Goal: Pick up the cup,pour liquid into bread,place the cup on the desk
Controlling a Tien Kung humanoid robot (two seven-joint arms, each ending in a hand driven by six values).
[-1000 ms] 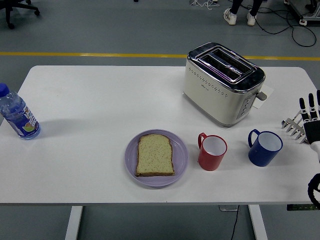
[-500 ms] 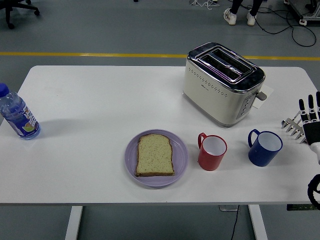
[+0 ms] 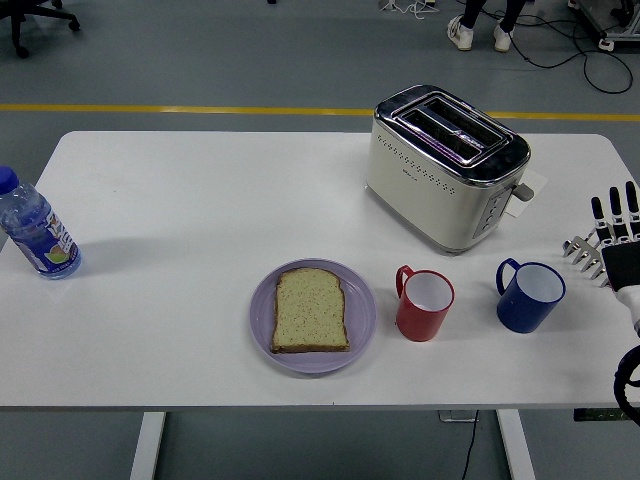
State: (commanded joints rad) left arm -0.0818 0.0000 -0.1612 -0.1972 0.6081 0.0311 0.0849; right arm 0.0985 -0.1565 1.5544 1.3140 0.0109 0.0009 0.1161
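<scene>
Surface: white table (image 3: 200, 200) filling most of the frame, its near edge running along the bottom, grey floor beyond it at the top.
Plate: lilac plate (image 3: 312, 316) at lower centre, near the table's front edge.
Bread: one slice of bread (image 3: 311, 310) lying flat on the plate, crust edge dark along its bottom side.
Red cup: red cup (image 3: 425, 304) just right of the plate, upright, white inside, handle pointing to the upper left. Whether it holds liquid cannot be told from this angle.
Blue cup: blue cup (image 3: 530, 295) further right, upright, white inside, handle on its left side. It stands apart from the red one.
Right hand: right hand (image 3: 612, 240) at the right edge of the frame, black fingers extended upward and spread, holding nothing. It sits right of the blue cup, close to it but not touching.
Bottle: water bottle (image 3: 36, 228) at the far left edge, mid-height in the frame, blue cap, coloured label, standing tilted as seen from here.
Toaster: cream and chrome toaster (image 3: 445, 165) in the upper right-centre, two slots on top, set at an angle behind both cups.
Floor: yellow line (image 3: 180, 108) running across just past the table's far edge.
Background: a person's white shoes (image 3: 478, 35) at the top right, with cables on the floor beside them.
</scene>
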